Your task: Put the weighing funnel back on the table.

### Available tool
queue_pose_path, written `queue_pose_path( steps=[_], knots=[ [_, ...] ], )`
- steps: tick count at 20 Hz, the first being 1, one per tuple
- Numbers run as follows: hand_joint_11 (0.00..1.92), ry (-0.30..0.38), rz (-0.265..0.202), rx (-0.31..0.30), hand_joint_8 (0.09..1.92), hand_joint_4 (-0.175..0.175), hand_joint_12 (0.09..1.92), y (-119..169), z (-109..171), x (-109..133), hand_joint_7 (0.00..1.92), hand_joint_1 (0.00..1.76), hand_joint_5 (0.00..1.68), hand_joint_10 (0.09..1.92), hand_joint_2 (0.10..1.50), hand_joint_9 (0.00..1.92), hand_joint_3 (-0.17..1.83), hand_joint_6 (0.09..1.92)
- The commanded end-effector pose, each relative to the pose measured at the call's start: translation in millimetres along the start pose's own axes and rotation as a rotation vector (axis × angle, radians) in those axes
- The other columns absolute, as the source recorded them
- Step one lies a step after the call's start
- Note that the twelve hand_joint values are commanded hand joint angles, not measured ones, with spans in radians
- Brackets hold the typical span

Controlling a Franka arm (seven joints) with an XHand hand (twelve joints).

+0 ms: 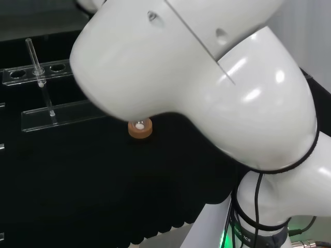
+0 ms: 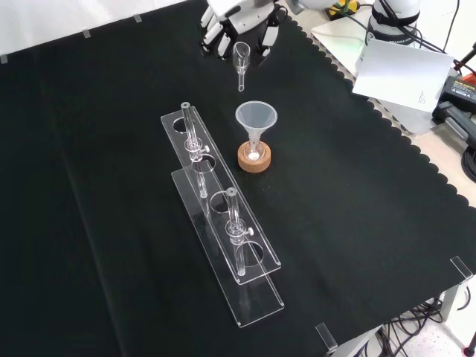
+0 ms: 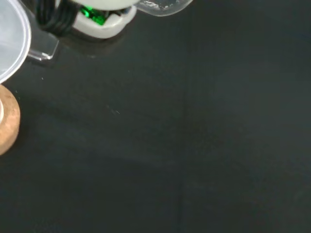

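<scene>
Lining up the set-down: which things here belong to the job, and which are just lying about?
Job: black and white hand; small clear weighing funnel it holds; black cloth to land on.
Lying about: big clear cone-shaped funnel; brown cork ring under it; clear plastic rack with clear tubes.

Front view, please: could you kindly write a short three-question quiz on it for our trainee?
1. True or false: the funnel stands mouth up over the cork ring.
2. Fill in: ___ glass tubes stand in the rack.
3. The weighing funnel is: A) lying beside the rack; B) held in the hand, stem toward the funnel; C) inside the funnel.
Key: 1 true; 2 two; 3 B.
</scene>
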State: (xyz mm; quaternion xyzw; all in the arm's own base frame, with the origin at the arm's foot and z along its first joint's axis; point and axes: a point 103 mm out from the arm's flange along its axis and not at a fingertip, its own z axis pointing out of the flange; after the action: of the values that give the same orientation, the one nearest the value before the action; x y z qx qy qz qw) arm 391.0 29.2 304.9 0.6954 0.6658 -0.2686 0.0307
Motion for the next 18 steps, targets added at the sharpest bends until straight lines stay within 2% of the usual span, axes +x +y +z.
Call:
queue_pose_path(
  steps=[1,8,18],
  knots=[
    [0.70,0.145,-0.013,-0.010,0.66,0.175,1.13,6.4,12.5,-16.2,0.52,1.10,1.20,0.40,0.72,0.86,0.59,0.77],
    [0.71,0.259,0.014,-0.021,0.66,0.175,1.13,18.0,22.4,-43.4,0.52,1.10,1.20,0.40,0.72,0.86,0.59,0.77],
    [0.72,0.355,0.031,-0.035,0.66,0.175,1.13,59.9,62.4,-76.4,0.53,1.10,1.20,0.40,0.72,0.87,0.59,0.77]
  ],
)
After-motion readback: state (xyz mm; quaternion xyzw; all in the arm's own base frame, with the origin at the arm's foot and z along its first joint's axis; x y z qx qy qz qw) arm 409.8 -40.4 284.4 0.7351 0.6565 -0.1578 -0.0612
